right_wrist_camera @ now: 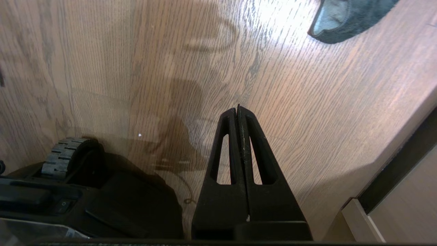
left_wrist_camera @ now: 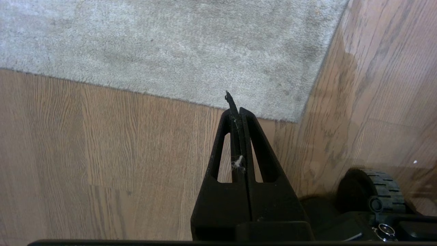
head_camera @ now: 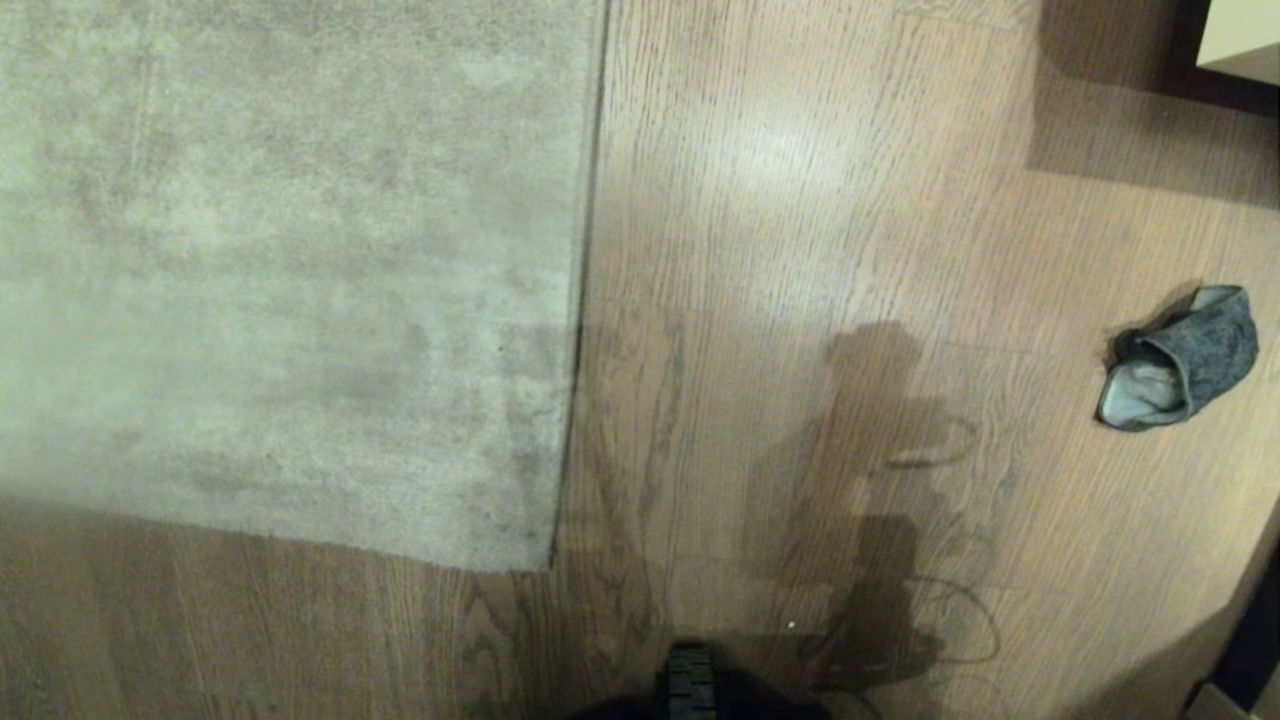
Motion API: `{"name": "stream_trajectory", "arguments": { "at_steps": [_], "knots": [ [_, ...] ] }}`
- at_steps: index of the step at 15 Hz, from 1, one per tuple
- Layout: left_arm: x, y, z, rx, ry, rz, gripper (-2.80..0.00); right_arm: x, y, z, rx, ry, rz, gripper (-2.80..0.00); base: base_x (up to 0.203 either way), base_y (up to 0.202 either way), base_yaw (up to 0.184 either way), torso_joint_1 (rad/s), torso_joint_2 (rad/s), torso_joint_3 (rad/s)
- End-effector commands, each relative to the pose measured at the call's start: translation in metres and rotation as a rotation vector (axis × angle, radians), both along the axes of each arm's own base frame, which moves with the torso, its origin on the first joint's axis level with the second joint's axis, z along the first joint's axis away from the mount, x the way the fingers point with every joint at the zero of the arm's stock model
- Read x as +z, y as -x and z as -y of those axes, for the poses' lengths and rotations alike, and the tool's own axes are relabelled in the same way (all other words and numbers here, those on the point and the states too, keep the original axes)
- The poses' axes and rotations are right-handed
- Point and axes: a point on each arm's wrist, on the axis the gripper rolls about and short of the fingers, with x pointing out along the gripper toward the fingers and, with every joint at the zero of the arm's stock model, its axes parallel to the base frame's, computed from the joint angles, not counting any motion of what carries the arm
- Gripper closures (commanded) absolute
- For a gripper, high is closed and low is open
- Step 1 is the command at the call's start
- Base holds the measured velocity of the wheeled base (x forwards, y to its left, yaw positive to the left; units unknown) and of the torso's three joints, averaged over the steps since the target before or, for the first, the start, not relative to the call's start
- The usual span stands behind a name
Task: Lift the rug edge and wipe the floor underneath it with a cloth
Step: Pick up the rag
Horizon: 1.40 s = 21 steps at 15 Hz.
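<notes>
The pale grey-beige rug (head_camera: 280,260) lies flat on the wood floor (head_camera: 800,250), filling the left of the head view; its near corner (head_camera: 550,565) points toward me. A crumpled dark grey-green cloth (head_camera: 1185,360) rests on the floor at the far right, also seen as the cloth (right_wrist_camera: 344,17) in the right wrist view. My left gripper (left_wrist_camera: 235,109) hangs shut and empty above the floor just short of the rug (left_wrist_camera: 170,44). My right gripper (right_wrist_camera: 238,109) is shut and empty over bare planks, well short of the cloth. Neither arm shows in the head view.
My wheeled base (head_camera: 692,685) sits at the near edge, its wheel (left_wrist_camera: 379,186) visible beside the left gripper. A pale cabinet or furniture edge (head_camera: 1240,40) stands at the far right, and a light baseboard (right_wrist_camera: 362,222) runs near the right gripper.
</notes>
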Motion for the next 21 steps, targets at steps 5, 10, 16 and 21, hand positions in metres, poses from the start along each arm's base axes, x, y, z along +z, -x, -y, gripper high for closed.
{"name": "stream_trajectory", "arguments": {
  "at_steps": [5, 10, 16, 21],
  "knots": [
    [0.0, 0.0, 0.0, 0.001, 0.001, 0.0, 0.0, 0.007, -0.053, -0.001, 0.005, -0.007, -0.223, 0.0, 0.0, 0.0, 0.0, 0.0, 0.0, 0.0],
    [0.0, 0.0, 0.0, 0.001, 0.001, 0.0, 0.0, 0.009, -0.082, -0.001, -0.014, -0.088, -0.256, 0.0, 0.0, 0.0, 0.0, 0.0, 0.0, 0.0],
    [0.0, 0.0, 0.0, 0.001, 0.001, 0.0, 0.0, 0.008, -0.114, -0.002, -0.017, -0.091, -0.273, 0.0, 0.0, 0.0, 0.0, 0.0, 0.0, 0.0],
    [0.0, 0.0, 0.0, 0.001, 0.001, -0.001, 0.0, 0.021, -0.148, -0.001, -0.023, -0.118, -0.118, -2.8, 0.0, 0.0, 0.0, 0.0, 0.0, 0.0]
  ]
}}
